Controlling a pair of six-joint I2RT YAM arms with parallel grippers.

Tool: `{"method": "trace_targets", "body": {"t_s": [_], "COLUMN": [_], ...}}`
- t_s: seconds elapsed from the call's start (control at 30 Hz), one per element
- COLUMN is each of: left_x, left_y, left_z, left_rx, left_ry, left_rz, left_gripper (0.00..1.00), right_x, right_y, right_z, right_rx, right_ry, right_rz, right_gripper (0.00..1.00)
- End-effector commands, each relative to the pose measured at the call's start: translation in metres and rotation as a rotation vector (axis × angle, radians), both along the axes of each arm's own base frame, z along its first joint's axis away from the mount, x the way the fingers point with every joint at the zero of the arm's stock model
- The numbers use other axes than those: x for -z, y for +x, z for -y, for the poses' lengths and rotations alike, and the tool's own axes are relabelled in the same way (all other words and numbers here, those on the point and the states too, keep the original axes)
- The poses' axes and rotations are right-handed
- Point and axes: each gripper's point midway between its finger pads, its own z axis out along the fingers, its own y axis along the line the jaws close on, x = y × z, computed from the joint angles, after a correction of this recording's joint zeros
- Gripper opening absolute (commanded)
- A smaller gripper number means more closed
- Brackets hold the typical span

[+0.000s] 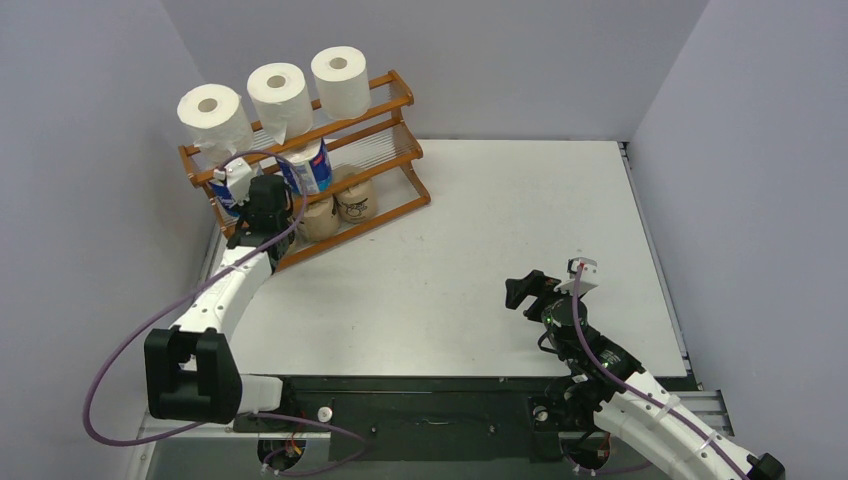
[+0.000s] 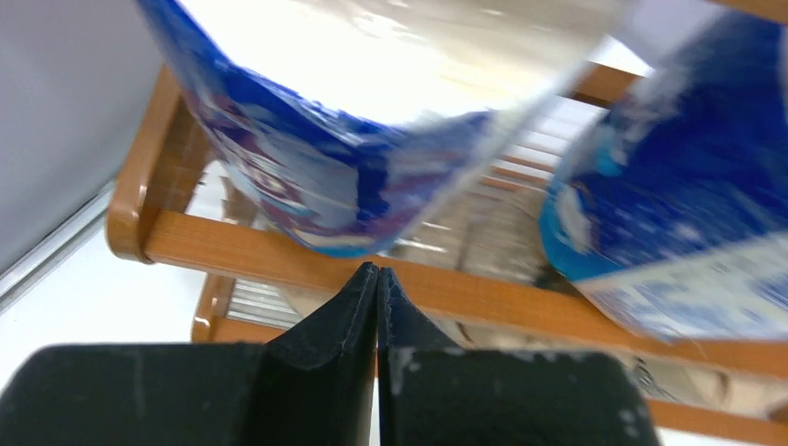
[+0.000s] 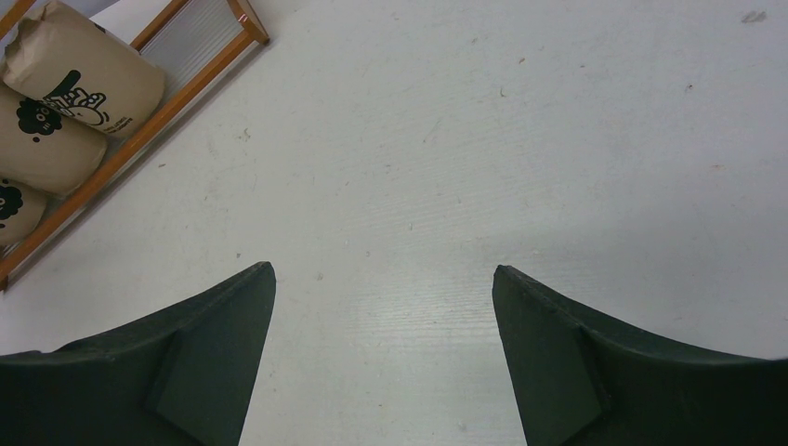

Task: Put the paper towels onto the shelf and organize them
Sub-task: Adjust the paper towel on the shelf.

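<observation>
Left wrist view: left gripper (image 2: 377, 276) clenched empty, right gripper (image 3: 383, 268) spread wide above the white table (image 3: 558, 111), grey walls (image 1: 80, 150) around. Blue-and-white rolls (image 2: 307, 177) sit on the shelf (image 2: 242, 251) just above the left gripper; white rolls (image 1: 280, 90) top it.

The shelf (image 1: 395, 100) stands at the far left corner of the surface (image 1: 520, 200), set at an angle with its left end nearer the arms. Three top-tier rolls (image 1: 212, 117) (image 1: 281, 95) (image 1: 341, 78) sit side by side along its upper level. Two middle-tier rolls (image 1: 232, 185) (image 1: 310, 168) occupy the left half of the level below. Three bottom-tier rolls (image 3: 84, 65) (image 3: 42, 139) (image 3: 14, 209) lie in a row on the lowest level. The left gripper (image 1: 267, 192) is just before the middle tier's front rail, between the two rolls there. The right gripper (image 1: 525, 292) hangs over the near right of the surface, well apart from the shelf.
</observation>
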Motion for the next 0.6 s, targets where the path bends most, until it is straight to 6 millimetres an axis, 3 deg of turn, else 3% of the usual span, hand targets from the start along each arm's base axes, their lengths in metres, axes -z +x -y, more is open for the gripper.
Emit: {"method": "trace_targets", "body": {"t_s": [0.0,0.13,0.23,0.33,0.37,0.4,0.57], "left_x": [-0.049,-0.052,-0.06,-0.068,-0.062,-0.071,-0.064], "left_y": [0.0,-0.005,0.002,0.017,0.023,0.03,0.057], "left_z": [0.035,0.08,0.103,0.125,0.131,0.137,0.158], "left_rx": [0.08,0.177,0.22,0.274,0.292,0.308,0.353], "left_ry": [-0.006,0.0,-0.003,-0.001,0.001,0.002,0.027], "left_rz": [0.143,0.151,0.172,0.202,0.191,0.225,0.23], "left_gripper": [0.0,0.0,0.0,0.0,0.0,0.0,0.0], "right_x": [-0.004,-0.004,-0.004,-0.004,-0.004,-0.004,-0.005], "right_y": [0.003,0.004,0.003,0.003,0.002,0.002,0.002], "right_z": [0.002,0.002,0.001,0.001,0.001,0.002,0.003], "right_rx": [0.014,0.013,0.008,0.009,0.008,0.009,0.012], "right_ry": [0.0,0.0,0.0,0.004,0.004,0.005,0.006], "right_rz": [0.019,0.02,0.017,0.019,0.019,0.022,0.023], "right_gripper": [0.82,0.82,0.82,0.82,0.82,0.82,0.82]}}
